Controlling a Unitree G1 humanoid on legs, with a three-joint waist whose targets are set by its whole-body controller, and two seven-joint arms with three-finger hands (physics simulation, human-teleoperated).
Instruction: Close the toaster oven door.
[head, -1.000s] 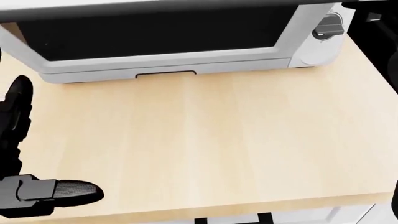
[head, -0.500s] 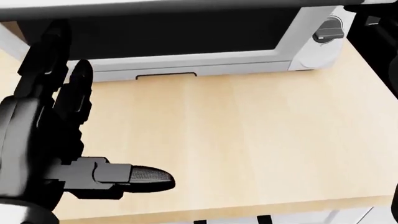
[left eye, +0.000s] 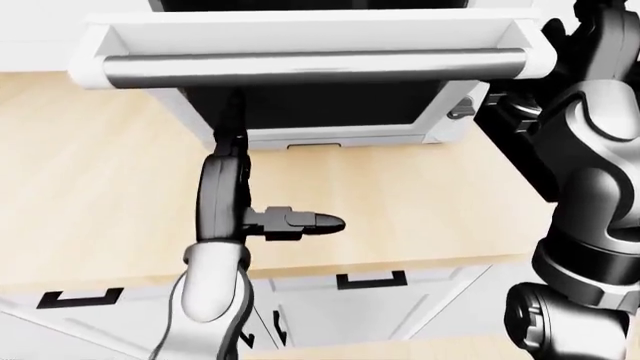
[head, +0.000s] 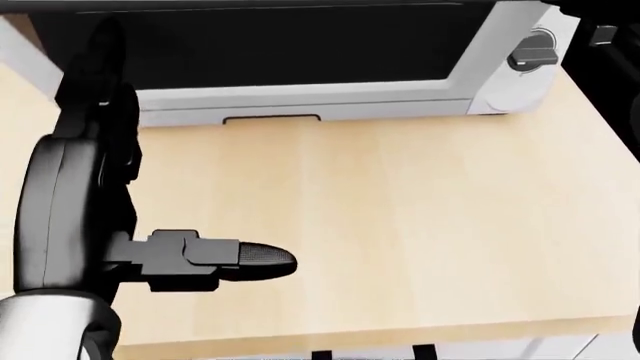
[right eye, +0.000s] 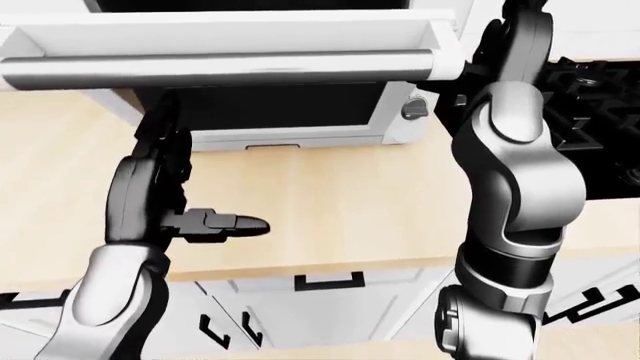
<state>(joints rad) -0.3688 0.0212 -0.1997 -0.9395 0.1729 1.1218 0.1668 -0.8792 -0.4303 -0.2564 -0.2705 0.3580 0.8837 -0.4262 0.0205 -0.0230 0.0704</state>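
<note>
Since half a second ago our left hand (head: 120, 225) has risen and turned edge-on in the head view, its fingertips reaching up toward the dark oven mouth and its thumb now sticking out sideways over the counter.

Nearest to us, that left hand hangs above the wooden counter (head: 400, 225), clamped on nothing: fingers (left eye: 232, 131) straight and pointing up the view, thumb (left eye: 318, 223) splayed to the right. We judge the flat, upright pose is meant for getting under the door and pushing it, not for grasping.

Our right arm (right eye: 515, 157) stands tall along the right side of the eye views. Its hand (right eye: 522, 34) is up beside the right end of the door's handle bar (right eye: 215, 66), but the fingers run partly out of frame, so we cannot tell whether they are spread or closed, or whether they touch the door.

Beyond the left hand sits the toaster oven (left eye: 440, 120) at the far side of the counter, with a control knob (head: 533, 51) on its right panel. Its door (left eye: 300, 34) is dropped open toward us, white underside and handle bar facing the camera, overhanging the left fingertips. The door is not yet closed; we expect an upward, forward push to swing it shut.
</note>
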